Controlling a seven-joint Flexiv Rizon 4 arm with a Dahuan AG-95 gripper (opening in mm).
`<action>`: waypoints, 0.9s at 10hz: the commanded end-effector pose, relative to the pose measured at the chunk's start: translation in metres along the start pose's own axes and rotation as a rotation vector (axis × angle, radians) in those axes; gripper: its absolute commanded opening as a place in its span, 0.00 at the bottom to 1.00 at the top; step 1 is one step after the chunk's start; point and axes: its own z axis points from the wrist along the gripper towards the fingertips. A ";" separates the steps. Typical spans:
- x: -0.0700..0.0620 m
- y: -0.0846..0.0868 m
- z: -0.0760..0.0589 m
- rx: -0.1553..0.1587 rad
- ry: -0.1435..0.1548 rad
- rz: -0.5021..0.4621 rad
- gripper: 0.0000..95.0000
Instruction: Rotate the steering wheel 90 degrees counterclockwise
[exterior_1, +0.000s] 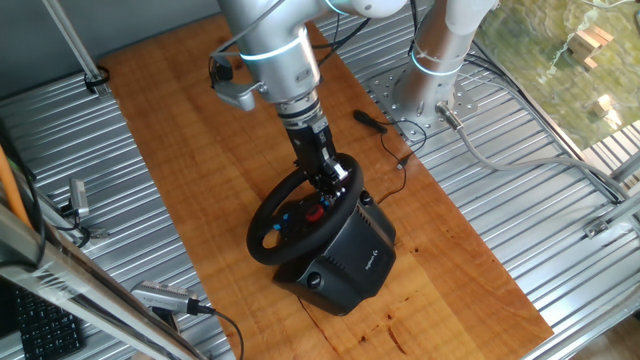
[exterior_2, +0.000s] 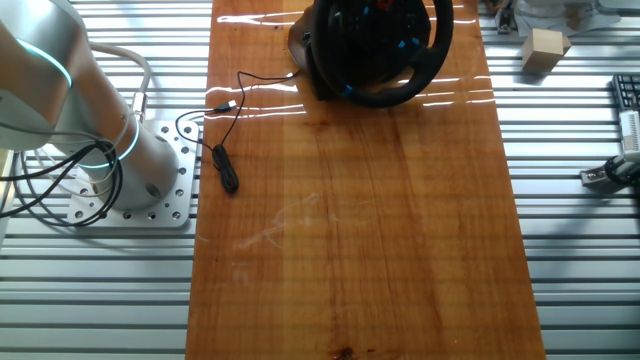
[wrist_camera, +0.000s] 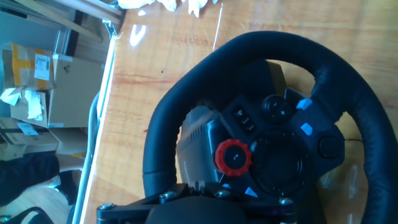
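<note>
The black steering wheel (exterior_1: 268, 222) stands tilted on its boxy black base (exterior_1: 350, 262) in the middle of the wooden board. Its hub carries red and blue buttons (exterior_1: 315, 212). My gripper (exterior_1: 333, 183) comes down from above onto the wheel's upper right rim and looks closed on it. In the hand view the rim (wrist_camera: 163, 124) runs down under my gripper (wrist_camera: 198, 198), with the hub and its red knob (wrist_camera: 233, 157) just beyond; the fingertips are hidden. In the other fixed view the wheel (exterior_2: 405, 88) sits at the top edge and my gripper is out of frame.
A tied-up bundle of the wheel's black cable (exterior_1: 370, 120) lies on the board near the arm's mount plate (exterior_1: 395, 95); it also shows in the other fixed view (exterior_2: 228, 178). A wooden block (exterior_2: 545, 50) sits on the ribbed metal table (exterior_2: 580, 250). Cardboard boxes (wrist_camera: 28, 68) stand beyond the board edge.
</note>
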 end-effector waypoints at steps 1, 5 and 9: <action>0.003 0.000 -0.001 0.004 0.008 0.001 0.00; 0.010 -0.001 0.000 0.019 0.018 -0.001 0.00; 0.015 -0.004 0.000 0.033 0.028 -0.007 0.00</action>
